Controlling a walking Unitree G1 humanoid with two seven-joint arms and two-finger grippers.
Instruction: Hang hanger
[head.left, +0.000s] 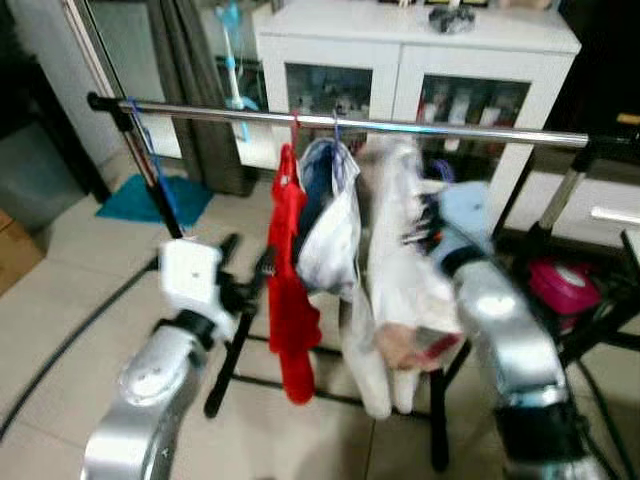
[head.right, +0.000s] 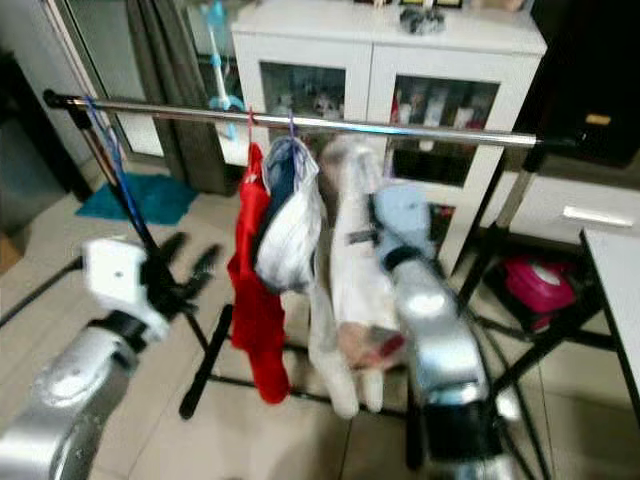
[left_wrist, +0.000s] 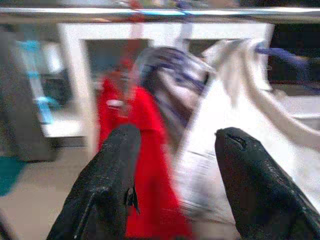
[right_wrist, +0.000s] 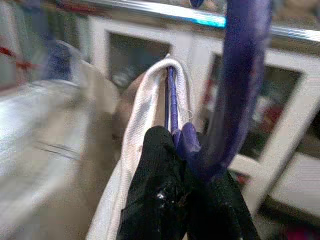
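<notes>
A silver rail (head.left: 450, 128) runs across at chest height. From it hang a red garment (head.left: 290, 300) and a white-and-blue garment (head.left: 332, 235). My right gripper (right_wrist: 175, 145) is shut on the neck of a purple hanger (right_wrist: 240, 75), whose hook rises just below the rail. A white garment (head.left: 400, 280) is draped on that hanger, to the right of the other two. My left gripper (head.left: 245, 265) is open, with nothing between its fingers (left_wrist: 115, 170), low and left of the red garment.
A white cabinet (head.left: 400, 60) with glass doors stands behind the rack. The rack's black legs (head.left: 225, 370) spread over the tiled floor. A blue hanger (head.left: 140, 125) hangs at the rail's left end. A teal mat (head.left: 150, 200) lies far left, a pink object (head.left: 565, 285) at right.
</notes>
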